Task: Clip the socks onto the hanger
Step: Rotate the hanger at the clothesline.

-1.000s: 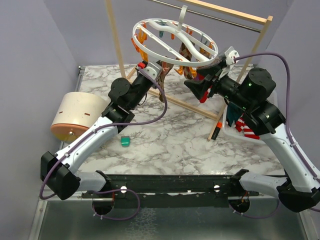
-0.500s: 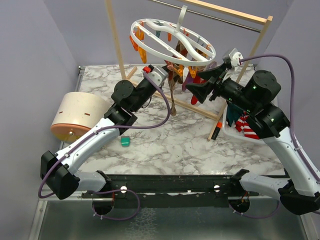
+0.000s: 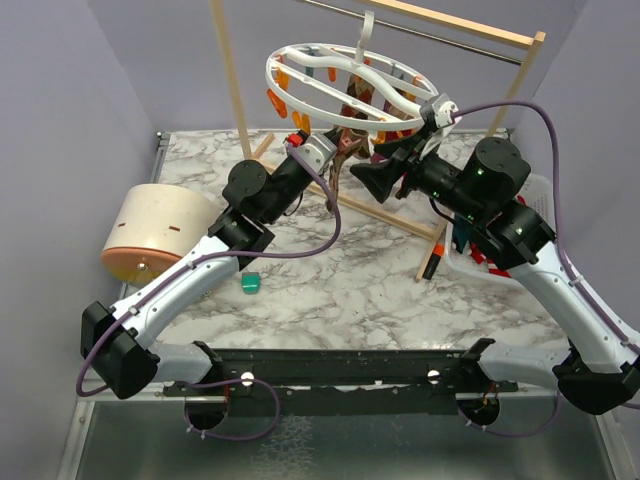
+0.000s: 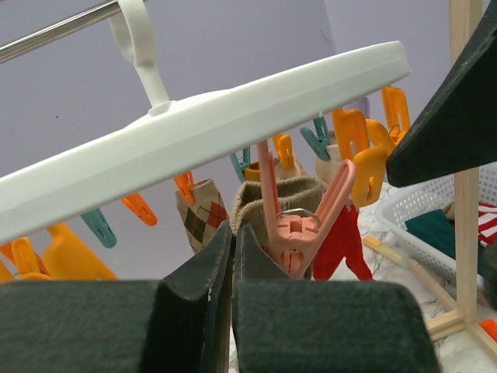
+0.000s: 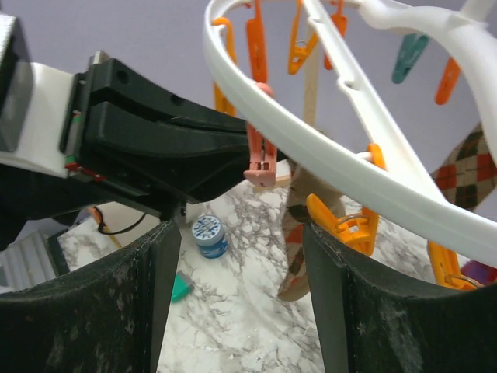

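Hanger [image 4: 194, 128] hangs by its hook from the rod of the wooden rack [image 3: 228, 80], ring tilted, over the back of the marble table [image 3: 340, 290]. Both arms reach up to its near rim. Top cam gives layout only: cream drum [image 3: 150, 230] at left, small teal item [image 3: 250, 284] on the marble. Fingers are too small there to judge.

Left wrist cam fills that in. The left gripper [image 4: 234, 233] has its fingers pressed together w/ only a sliver btw them, pinched on the tan cuff of a brown sock [image 4: 272, 200]. The cuff sits right under the ring, just beside a salmon clip [image 4: 299, 229] whose legs spread in a V; can't tell if they touch. Behind hang an argyle sock [image 4: 200, 221] and a red sock [image 4: 342, 245], both up on clips. At right is a white basket [image 4: 411, 211] w/ a teal sock [image 4: 429, 231] and a striped sock [image 4: 488, 221] inside.

Right wrist cam shows what the other two don't. The right gripper [image 5: 239, 237] has its fingers wide apart, holding nothing and touching nothing. Seen btw them, the salmon clip hangs off the rim, w/ the left gripper's black fingers just beside it and the brown sock's foot dangling lower down. A blue-and-white round cap [image 5: 208, 233] lies on the table below.
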